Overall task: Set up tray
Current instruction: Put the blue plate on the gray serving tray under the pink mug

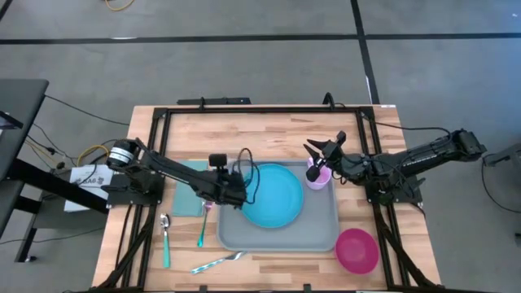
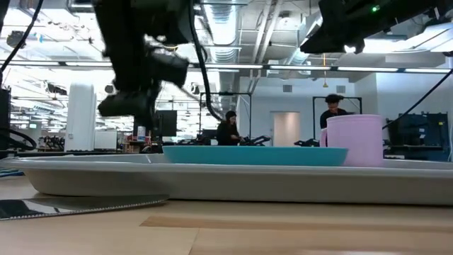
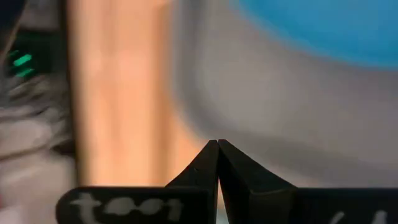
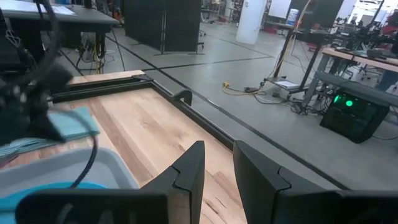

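Your left gripper (image 1: pixel 236 194) is hovering with its fingers (image 3: pixel 217 163) pressed fully together, holding nothing, over the tray's (image 1: pixel 326 236) left rim near its far-left corner. The tray is lying directly beneath and to the right of those fingers, toward the table's (image 1: pixel 269 130) right half, stopping well short of the near edge. Its long axis is running left to right across the table, roughly in line with your left arm's reach.

Your right gripper (image 1: pixel 326 151) is waiting above the tray's far-right corner with its fingers (image 4: pixel 189 174) standing partly apart and empty, over a pink cup (image 1: pixel 317 177) that is sitting in that corner. A round blue plate (image 1: pixel 273 195) is resting on the tray's middle part.

Off the tray, a teal napkin (image 1: pixel 189 189) is lying just beyond its left edge, under your left arm; cutlery (image 1: pixel 166 236) is lying near the table's near-left area, and a magenta bowl (image 1: pixel 356 248) is sitting just off the tray's near-right corner.

Both grippers are close to the tray; your left one is likely the nearer to the items remaining outside it, which are lying to its left and nearer side.
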Controlling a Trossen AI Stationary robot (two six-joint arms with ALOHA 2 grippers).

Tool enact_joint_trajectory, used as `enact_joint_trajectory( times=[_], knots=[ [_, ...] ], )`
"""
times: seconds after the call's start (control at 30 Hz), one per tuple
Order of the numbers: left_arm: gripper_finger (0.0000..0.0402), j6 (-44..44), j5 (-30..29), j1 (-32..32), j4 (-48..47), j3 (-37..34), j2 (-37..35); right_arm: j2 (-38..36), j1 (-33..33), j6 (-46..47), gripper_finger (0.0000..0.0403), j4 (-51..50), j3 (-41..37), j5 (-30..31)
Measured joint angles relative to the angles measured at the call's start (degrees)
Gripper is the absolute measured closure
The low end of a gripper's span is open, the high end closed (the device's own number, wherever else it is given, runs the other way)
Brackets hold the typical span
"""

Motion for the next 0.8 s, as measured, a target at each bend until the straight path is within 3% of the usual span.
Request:
enact_joint_trajectory(
  times=[0.17, 0.37, 0.53, 0.8],
  knots=[
    [0.0402, 6.3, 8.9, 2.3, 20.0, -6.7, -2.5, 0.0, 0.0, -1.8, 0.0324, 1.1, 0.0, 0.0],
    [0.0401, 6.8, 13.7, 5.6, 22.0, -7.1, -2.4, 0.0, 0.0, -2.0, 0.0324, 1.0, 0.0, 0.0],
    [0.0401, 6.7, 14.1, 7.3, 25.8, -7.1, -1.2, 0.0, 0.0, -1.9, 0.0324, 0.9, 0.0, 0.0],
    [0.0401, 2.2, 17.3, 7.0, 31.2, -5.3, 4.4, 0.0, 0.5, -1.9, 0.0324, -0.4, 0.0, -2.1]
  ],
)
